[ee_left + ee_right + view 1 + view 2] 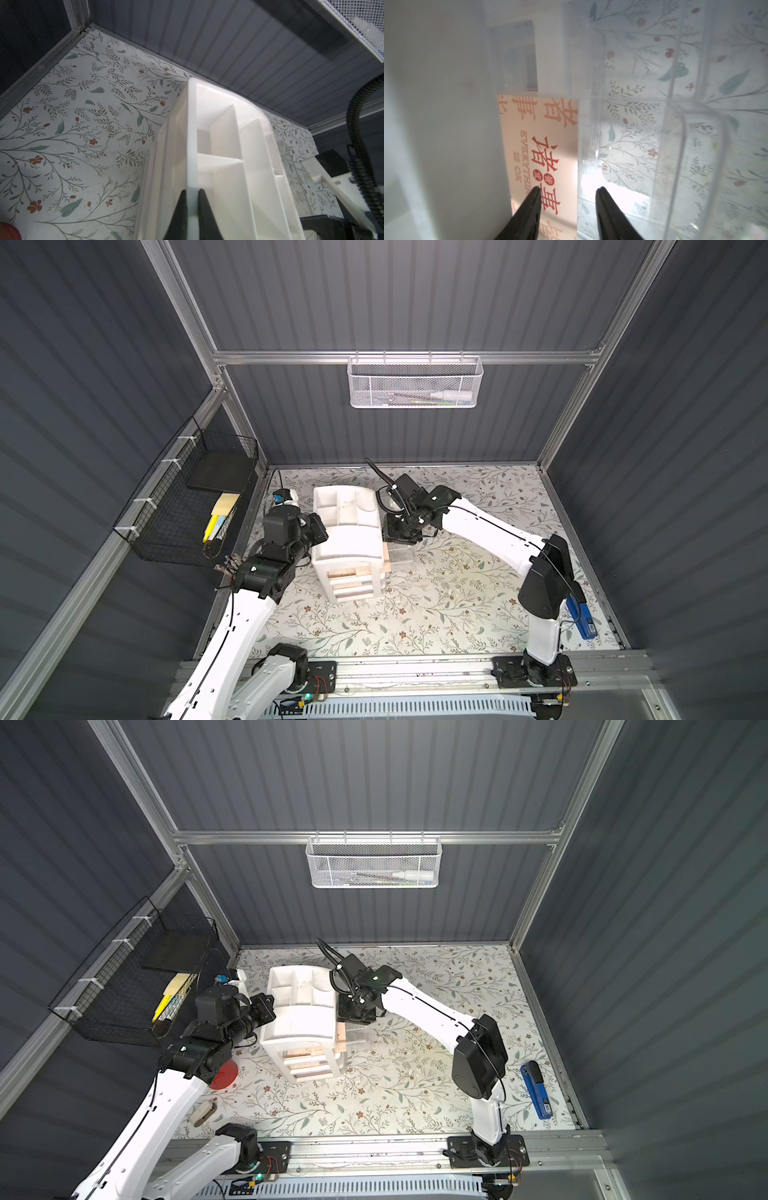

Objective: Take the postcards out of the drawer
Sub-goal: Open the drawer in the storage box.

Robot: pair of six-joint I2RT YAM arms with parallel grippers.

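A white drawer organizer (349, 539) (299, 1023) stands mid-table. Its clear drawer (402, 558) (675, 124) is pulled out sideways, toward the right arm. One of the postcards (542, 145), pale peach with red Chinese characters and dark print, lies flat in it, partly under the organizer; it shows as a peach strip (386, 559) in a top view. My right gripper (569, 188) (400, 536) hangs open just above the drawer, one fingertip over the card and one past its edge, holding nothing. My left gripper (192, 190) (318, 529) is shut on the rim wall of the organizer's top tray (191, 135).
A black wire basket (187, 506) with yellow sticky notes hangs on the left wall, and a white mesh basket (415, 383) on the back wall. A blue stapler (536, 1090) lies at the right edge. A red disc (224, 1075) sits by the left arm.
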